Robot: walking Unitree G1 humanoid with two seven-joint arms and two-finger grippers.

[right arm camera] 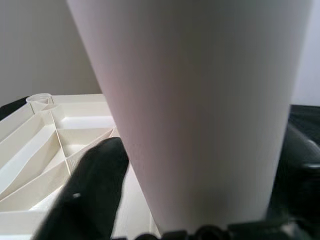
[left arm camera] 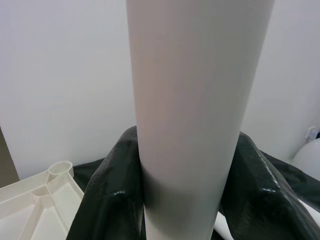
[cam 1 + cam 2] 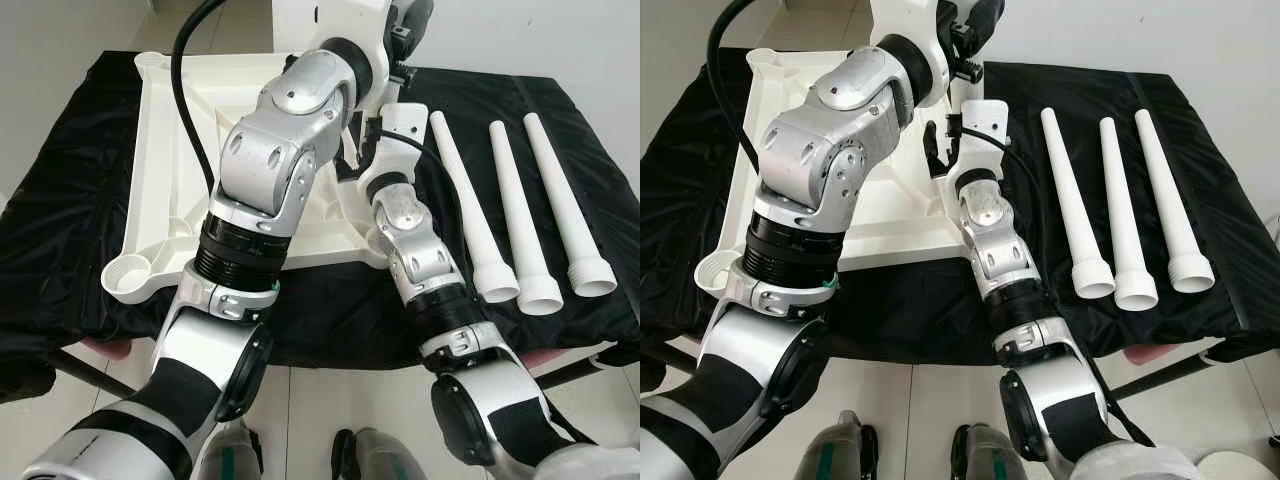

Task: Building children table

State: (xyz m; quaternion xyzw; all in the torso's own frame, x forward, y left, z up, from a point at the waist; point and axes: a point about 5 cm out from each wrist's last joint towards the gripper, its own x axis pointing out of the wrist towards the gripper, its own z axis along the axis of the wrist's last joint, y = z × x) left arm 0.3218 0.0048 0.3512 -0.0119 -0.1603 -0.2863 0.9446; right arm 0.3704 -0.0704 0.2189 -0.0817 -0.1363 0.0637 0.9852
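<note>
On the left part of the bench (image 3: pixel 60 365), on a black cloth (image 3: pixel 50 230), the white tabletop (image 3: pixel 165 150) lies underside up, ribs showing. Its near-left socket (image 3: pixel 128 275) is empty. Toward the bench's right edge three spare legs (image 3: pixel 505 215) lie side by side on the cloth, wide threaded ends toward the near edge, apart from the tabletop and from each other.

Both arms reach over the tabletop's right side. The fourth leg (image 2: pixel 192 100) is in hand. The left claw (image 2: pixel 187 200) is closed around it, a dark finger on each side. The right claw (image 1: pixel 200 200) is open around the same leg, with one finger (image 1: pixel 85 190) standing off its side above the ribs. From the head views the leg stands near the tabletop's far-right part, rising toward the camera. Its foot is hidden behind the arms, so I cannot tell which socket it meets or whether it has seated. A far corner socket (image 2: pixel 60 170) shows beside the leg, with bare wall (image 2: pixel 65 75) behind it.

The step in hand looks like seating this leg in a socket. To do it well:
- Keep the leg square to the tabletop, because a tilted thread is likely to cross and jam.
- Let one claw steady the leg while the other turns, so the grip is never fully released.
- Press lightly downward, as the tabletop may slide on the slick cloth.
- Keep the elbows clear of the spare legs, which would probably roll.
</note>
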